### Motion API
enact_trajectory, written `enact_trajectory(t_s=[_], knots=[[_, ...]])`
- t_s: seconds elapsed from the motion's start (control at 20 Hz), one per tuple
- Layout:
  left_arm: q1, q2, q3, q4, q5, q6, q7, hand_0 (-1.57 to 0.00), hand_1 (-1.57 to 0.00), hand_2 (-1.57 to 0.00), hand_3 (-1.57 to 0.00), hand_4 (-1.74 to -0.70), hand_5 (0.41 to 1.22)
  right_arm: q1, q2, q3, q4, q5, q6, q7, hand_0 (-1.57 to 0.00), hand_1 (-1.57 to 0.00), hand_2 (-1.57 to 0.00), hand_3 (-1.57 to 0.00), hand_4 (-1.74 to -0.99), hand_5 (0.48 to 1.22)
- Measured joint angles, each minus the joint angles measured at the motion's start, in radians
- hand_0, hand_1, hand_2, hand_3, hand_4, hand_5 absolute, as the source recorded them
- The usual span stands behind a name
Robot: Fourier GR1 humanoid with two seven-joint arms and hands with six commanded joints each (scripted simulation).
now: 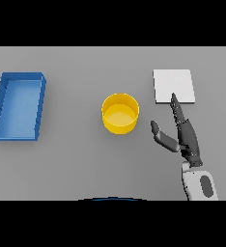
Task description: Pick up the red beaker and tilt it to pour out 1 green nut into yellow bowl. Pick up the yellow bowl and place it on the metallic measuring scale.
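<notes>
Bowl (120, 113): yellow, round, smooth plastic look, straight low wall, open top, upright on the table; sits left of the fingers, apart from them, nearest the thumb tip; contents hard to make out.
Scale (173, 86): flat pale square slab, matte, slightly rounded corners; lies just beyond the fingers, with the longest fingertip overlapping its near edge; contact or hover impossible to tell.
Right hand (186, 136): dark, jointed, faintly glossy; fingers (176, 110) straight and close together, pointing away toward the scale; thumb (162, 136) spread out to the left toward the bowl; holding nothing.
Forearm (200, 185): white and grey shell, entering from the lower right edge.
Tray (18, 106): blue, rectangular, shallow with raised walls, smooth; far to the left of the fingers, well past the bowl.
Table (76, 164): flat, plain grey, matte.
Bowl versus scale: well apart, bowl nearer and to the left.
</notes>
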Motion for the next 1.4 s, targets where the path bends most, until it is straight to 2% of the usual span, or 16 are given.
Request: enact_trajectory(t_s=[0.1,0.25,0.3,0.45,0.5,0.6,0.7,0.9,0.95,1.0,1.05,1.1,1.15,1.2,1.25,1.4], knots=[[0.054,-0.005,0.029,-0.006,0.06,0.019,0.0,-1.57,-1.57,-1.57,-1.46,-1.74,1.221,0.005,-0.007,0.005,0.002,0.008,0.004,-0.018,0.0,0.0,0.0,0.0,-1.188,0.696],[0.138,-0.02,0.066,-0.025,0.146,0.059,0.012,-1.57,-1.57,-1.57,-1.37,-1.74,1.221,-0.009,-0.006,0.012,0.0,0.033,-0.012,-0.005,0.0,0.0,0.0,0.0,-1.194,0.703],[0.163,-0.013,0.074,-0.039,0.171,0.067,0.005,-1.57,-1.57,-1.57,-1.37,-1.74,1.221,-0.008,-0.012,0.004,0.005,0.028,-0.01,0.009,0.0,0.0,0.0,0.0,-1.199,0.707],[0.256,-0.014,0.084,-0.104,0.239,0.111,0.004,-1.57,-1.57,-1.57,-1.38,-1.74,1.221,-0.007,-0.012,0.005,0.009,0.029,-0.011,-0.021,0.0,0.0,0.0,0.0,-1.205,0.704],[0.293,-0.012,0.081,-0.133,0.259,0.126,0.019,-1.57,-1.57,-1.57,-1.39,-1.74,1.221,-0.012,-0.013,0.002,0.013,0.025,-0.01,-0.005,0.0,0.0,0.0,0.0,-1.202,0.699],[0.37,0.001,0.076,-0.227,0.299,0.165,0.026,-1.57,-1.57,-1.57,-1.39,-1.74,1.221,-0.006,-0.018,-0.001,0.019,0.023,-0.007,-0.019,0.0,0.0,0.0,0.0,-1.201,0.693],[0.449,0.012,0.054,-0.346,0.328,0.205,0.081,-1.57,-1.57,-1.57,-1.38,-1.74,1.221,-0.01,-0.009,0.0,0.033,0.021,-0.008,-0.016,0.0,0.0,0.0,0.0,-1.186,0.687],[0.639,0.087,-0.009,-0.673,0.397,0.271,0.241,-1.57,-1.57,-1.57,-1.37,-1.73,0.955,-0.012,-0.005,0.01,0.015,0.025,-0.007,-0.007,0.0,0.0,0.0,0.0,-1.168,0.679],[0.669,0.116,-0.031,-0.758,0.415,0.269,0.289,-1.57,-1.57,-1.57,-1.41,-1.66,0.888,-0.009,-0.006,0.01,0.015,0.029,-0.009,-0.01,0.0,0.0,0.0,0.0,-1.165,0.678],[0.694,0.147,-0.057,-0.838,0.425,0.254,0.318,-1.57,-1.57,-1.57,-1.37,-1.49,0.827,-0.012,-0.008,0.007,0.015,0.028,-0.01,0.002,0.0,0.0,0.0,0.0,-1.165,0.675],[0.726,0.173,-0.069,-0.91,0.444,0.252,0.315,-1.57,-1.54,-1.49,-1.24,-1.31,0.774,-0.013,-0.014,0.004,0.01,0.025,-0.008,-0.001,0.0,0.0,0.0,0.0,-1.163,0.671],[0.748,0.211,-0.091,-0.978,0.437,0.225,0.32,-1.5,-1.38,-1.31,-1.1,-1.15,0.74,-0.015,-0.012,0.007,0.013,0.031,-0.01,0.009,0.0,0.0,0.0,0.0,-1.159,0.669],[0.766,0.239,-0.1,-1.015,0.438,0.187,0.3,-1.25,-1.1,-1.05,-0.88,-1.03,0.714,-0.022,-0.015,0.003,0.016,0.025,-0.008,0.01,0.0,0.0,0.0,0.0,-1.161,0.669],[0.784,0.254,-0.096,-1.054,0.463,0.142,0.271,-1.0,-0.88,-0.84,-0.71,-0.93,0.697,-0.016,-0.018,0.005,0.016,0.027,-0.006,0.004,0.0,0.0,0.0,0.0,-1.162,0.671],[0.805,0.276,-0.097,-1.094,0.482,0.112,0.279,-0.8,-0.71,-0.67,-0.57,-0.87,0.682,-0.008,-0.026,-0.003,0.014,0.02,-0.003,-0.008,0.0,0.0,0.0,0.0,-1.156,0.673],[0.816,0.304,-0.121,-1.121,0.475,0.066,0.307,-0.41,-0.36,-0.34,-0.29,-0.76,0.651,-0.007,-0.013,0.01,0.017,0.024,-0.003,-0.021,0.0,0.0,0.0,0.0,-1.145,0.685]])
